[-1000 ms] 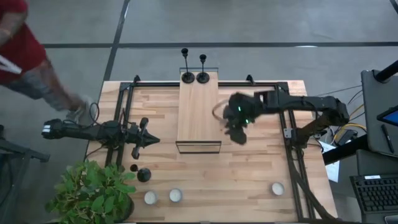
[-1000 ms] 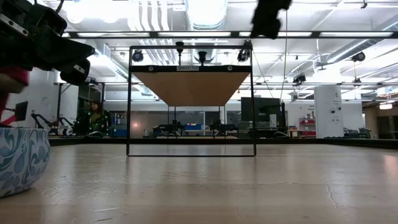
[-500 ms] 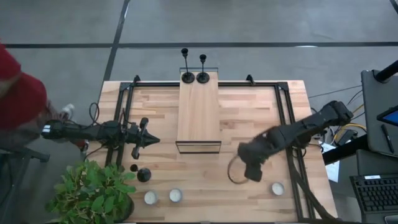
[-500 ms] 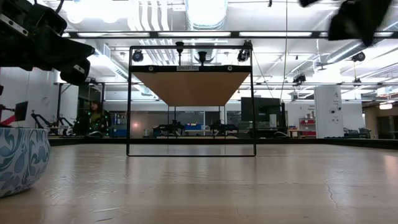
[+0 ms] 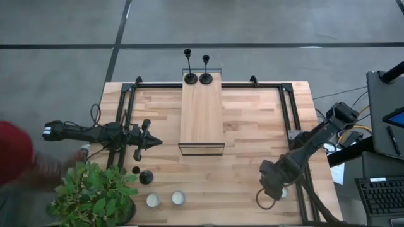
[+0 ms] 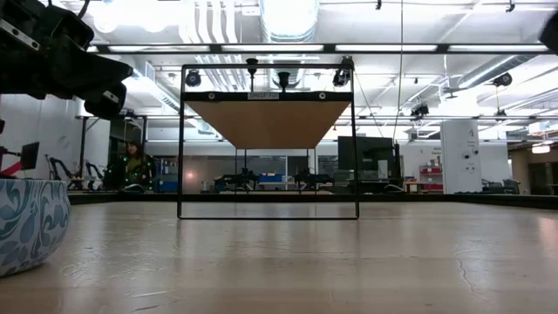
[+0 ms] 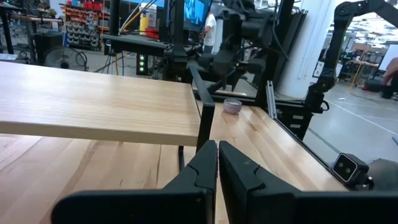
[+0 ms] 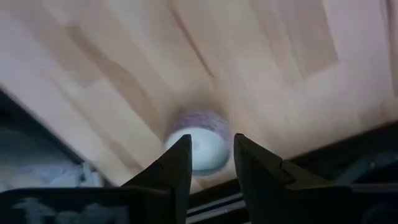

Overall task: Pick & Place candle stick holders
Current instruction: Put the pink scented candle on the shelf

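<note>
The right gripper [image 5: 273,178] hangs over the front right of the table, its jaws parted a little and empty, and in the right wrist view its two dark fingers [image 8: 177,168] frame a white tealight candle [image 8: 199,151] lying on the wood just below them. The left gripper [image 5: 151,142] rests out over the left side of the table, pointing toward the middle, its jaws pressed together with nothing between them. Two candle stick holders [image 5: 197,68] stand side by side at the far end of a raised wooden shelf [image 5: 202,110], which runs down the middle on a thin black frame; a third holder [image 5: 146,177] sits low at the front left, close to the plant [image 5: 95,194], whose patterned blue and white pot [image 6: 26,231] fills the left edge of the low view. Two more tealights [image 5: 165,199] lie near the front edge beside it. The table [image 5: 240,120] is pale butcher-block wood with black rails along both sides. Around it is grey concrete floor, a person in red [image 5: 16,154] at the left edge, and, in the low view, a bright workshop with ceiling strip lights and benches far behind.
</note>
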